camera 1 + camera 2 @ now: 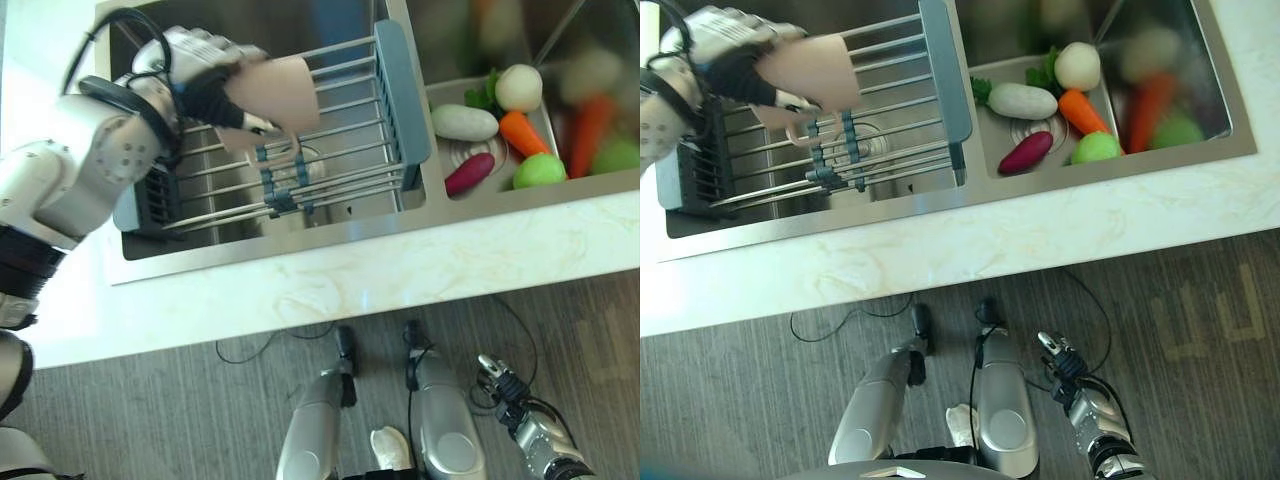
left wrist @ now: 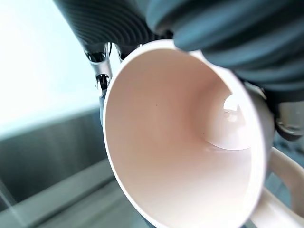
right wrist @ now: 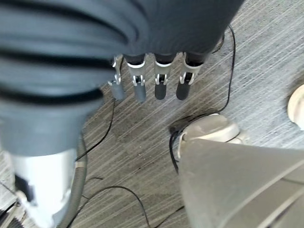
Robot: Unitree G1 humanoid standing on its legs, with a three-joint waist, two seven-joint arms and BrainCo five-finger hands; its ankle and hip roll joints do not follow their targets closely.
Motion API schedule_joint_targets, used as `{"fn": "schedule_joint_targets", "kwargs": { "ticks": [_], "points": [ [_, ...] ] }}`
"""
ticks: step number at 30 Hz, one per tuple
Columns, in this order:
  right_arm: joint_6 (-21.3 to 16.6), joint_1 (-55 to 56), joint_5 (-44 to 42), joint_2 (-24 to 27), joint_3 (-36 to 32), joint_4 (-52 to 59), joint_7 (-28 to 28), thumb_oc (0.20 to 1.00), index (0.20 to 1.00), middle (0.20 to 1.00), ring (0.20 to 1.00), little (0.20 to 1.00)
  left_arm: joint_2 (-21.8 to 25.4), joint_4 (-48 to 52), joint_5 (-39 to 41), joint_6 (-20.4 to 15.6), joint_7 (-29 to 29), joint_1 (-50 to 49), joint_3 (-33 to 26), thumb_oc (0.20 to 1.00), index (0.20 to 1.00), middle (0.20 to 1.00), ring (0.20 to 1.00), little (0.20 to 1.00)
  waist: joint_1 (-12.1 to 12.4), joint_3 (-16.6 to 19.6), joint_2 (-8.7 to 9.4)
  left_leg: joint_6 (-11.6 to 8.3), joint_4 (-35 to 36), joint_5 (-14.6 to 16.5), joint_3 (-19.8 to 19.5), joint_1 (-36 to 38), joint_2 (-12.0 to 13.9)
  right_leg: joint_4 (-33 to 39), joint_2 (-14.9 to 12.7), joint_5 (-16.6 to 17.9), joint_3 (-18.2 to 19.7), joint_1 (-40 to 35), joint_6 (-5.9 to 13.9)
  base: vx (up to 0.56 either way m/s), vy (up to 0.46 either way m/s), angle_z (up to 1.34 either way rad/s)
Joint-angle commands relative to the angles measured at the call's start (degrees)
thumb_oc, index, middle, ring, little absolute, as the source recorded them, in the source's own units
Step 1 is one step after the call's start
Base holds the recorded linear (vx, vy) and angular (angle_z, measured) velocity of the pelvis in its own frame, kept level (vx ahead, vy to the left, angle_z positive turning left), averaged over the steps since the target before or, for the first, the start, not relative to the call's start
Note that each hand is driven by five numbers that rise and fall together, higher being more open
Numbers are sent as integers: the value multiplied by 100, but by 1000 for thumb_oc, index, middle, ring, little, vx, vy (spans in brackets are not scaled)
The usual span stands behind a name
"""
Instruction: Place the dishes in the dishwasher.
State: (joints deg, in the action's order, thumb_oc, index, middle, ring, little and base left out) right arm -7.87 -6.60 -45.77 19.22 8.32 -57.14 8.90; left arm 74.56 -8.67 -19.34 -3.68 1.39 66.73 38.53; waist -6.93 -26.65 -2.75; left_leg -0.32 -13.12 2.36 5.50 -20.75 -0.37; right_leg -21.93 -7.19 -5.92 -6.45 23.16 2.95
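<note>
- Currently, I see my left hand (image 1: 200, 70) with fingers curled around a pale pink plastic cup with a handle (image 1: 275, 92), held tilted above the grey wire dish rack (image 1: 340, 130) spanning the steel sink (image 1: 250, 250).
- Right hand (image 3: 156, 80) hangs low over the grey wood-grain floor (image 3: 142, 142), fingers straight, holding nothing.
- Toy vegetables (image 1: 1060, 110) lie in the neighbouring basin, beyond the marbled white desk (image 1: 990, 240).

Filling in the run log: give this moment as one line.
left hand: shut on pale pink plastic cup | cup: above wire dish rack in steel sink | right hand: idle, open, low over floor
</note>
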Motion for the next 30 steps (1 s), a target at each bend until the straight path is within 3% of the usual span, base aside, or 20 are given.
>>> {"fn": "schedule_joint_targets", "kwargs": {
  "ticks": [1,6,13,18,20,23,25,28,30],
  "points": [
    [-67,515,-118,49,-149,32,-60,1000,1000,1000,1000,1000,12,139,-261,-95,-1047,-6,-699,200,200,200,200,200,75,644,-67,-418,-407,494,413,145,517,475,-280,307,37,-200,631,54,-21,4],
    [-41,751,-52,-54,-300,-81,-48,1000,1000,1000,1000,1000,335,530,-142,-232,-1345,-388,-1345,200,200,200,200,200,206,1047,-60,-382,-407,611,378,484,493,475,-266,115,-68,-598,597,49,-41,9],
    [50,1011,530,-77,-633,-458,170,1000,1000,1000,1000,1000,585,976,275,-232,-1029,-1918,-2643,200,200,200,200,200,457,1679,-161,-309,-407,752,348,1111,445,475,-237,-111,-271,-1298,525,119,-73,9],
    [85,1114,1421,-110,-755,-767,380,1000,1000,1000,1000,1000,378,1325,1112,-93,-1226,-4112,-4448,200,200,200,200,200,844,2037,-250,-392,-407,876,168,1615,479,475,-200,-422,-669,-1951,443,25,-146,38],
    [75,1110,1822,-84,-766,-848,474,1000,1000,1000,1000,1000,27,1484,1040,-160,-1225,-5280,-5384,200,200,200,200,200,1037,2078,-281,-557,-407,750,141,1616,643,475,-245,-486,-1063,-2144,419,-145,-159,59],
    [16,1137,1876,-23,-656,-803,292,1000,1000,1000,1000,1000,-321,1601,907,-311,-1210,-5640,-5634,200,200,200,200,200,1065,2015,-317,-700,-407,567,259,1468,762,475,-264,-521,-1474,-2237,387,-230,-85,138],
    [58,1082,1663,47,-703,-839,131,1000,1000,1000,1000,1000,-493,1629,825,-416,-1177,-5598,-5570,200,200,200,200,200,1092,2006,-314,-752,-407,660,452,1591,726,475,-301,-624,-1654,-2323,452,-227,9,161],
    [186,867,1574,207,-926,-967,166,1000,1000,1000,1000,1000,-726,1653,643,-527,-1293,-5782,-5582,200,200,200,200,200,1193,1950,-197,-569,-407,612,884,1883,485,475,-469,-460,-1838,-2321,471,-222,156,156],
    [215,840,1541,233,-1015,-982,226,1000,1000,1000,1000,1000,-736,1578,683,-628,-1356,-5852,-5665,200,200,200,200,200,1177,1926,-119,-530,-407,429,1174,2024,549,475,-558,-371,-1947,-2341,478,-205,244,81]
  ]
}}
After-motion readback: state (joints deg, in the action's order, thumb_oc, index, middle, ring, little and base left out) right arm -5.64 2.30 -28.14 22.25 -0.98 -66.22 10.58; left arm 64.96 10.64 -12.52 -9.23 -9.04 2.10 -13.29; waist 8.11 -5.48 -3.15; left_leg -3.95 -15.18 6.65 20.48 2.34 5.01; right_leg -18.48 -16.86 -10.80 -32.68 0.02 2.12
